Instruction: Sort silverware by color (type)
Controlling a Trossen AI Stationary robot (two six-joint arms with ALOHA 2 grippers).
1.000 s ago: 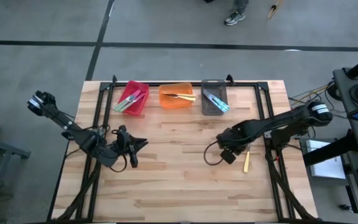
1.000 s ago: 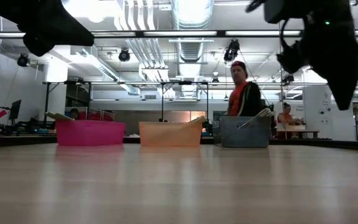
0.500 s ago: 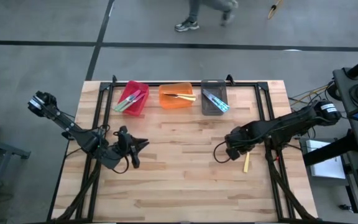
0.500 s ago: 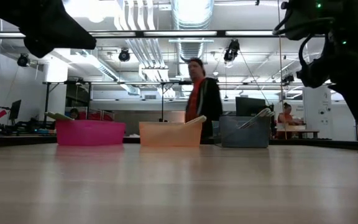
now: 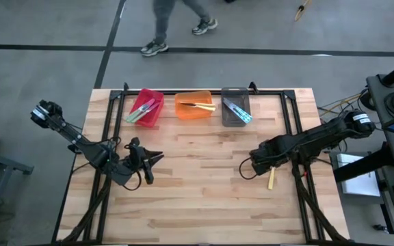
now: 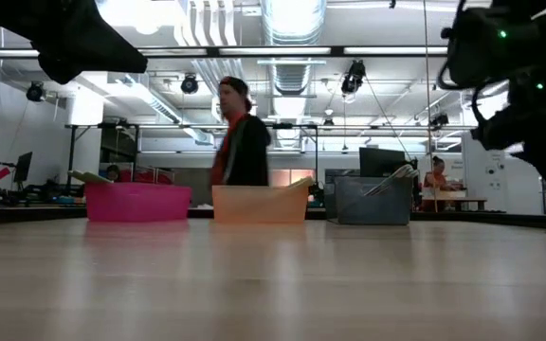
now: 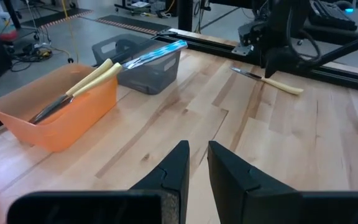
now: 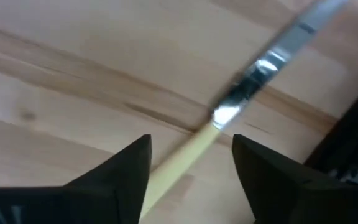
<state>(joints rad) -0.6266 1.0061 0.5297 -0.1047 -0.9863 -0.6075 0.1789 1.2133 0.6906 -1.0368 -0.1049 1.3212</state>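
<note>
The right gripper [image 5: 264, 164] sits low near the tabletop's [image 5: 204, 198] right edge, its fingers [image 8: 120, 171] spread wide on either side of a yellow-handled knife [image 8: 229, 118] that lies flat on the wood; they are not touching it. From above, the knife [image 5: 271, 178] lies just beside the gripper, close to the right rail. The left gripper [image 7: 194, 163] waits over the left half of the tabletop with its fingers nearly together, holding nothing. Along the far edge stand three bins: red [image 5: 144, 109] with green utensils, orange [image 5: 193, 106] with yellow ones, grey [image 5: 235, 107] with blue ones. A person [image 6: 240, 142] walks behind the tabletop.
</note>
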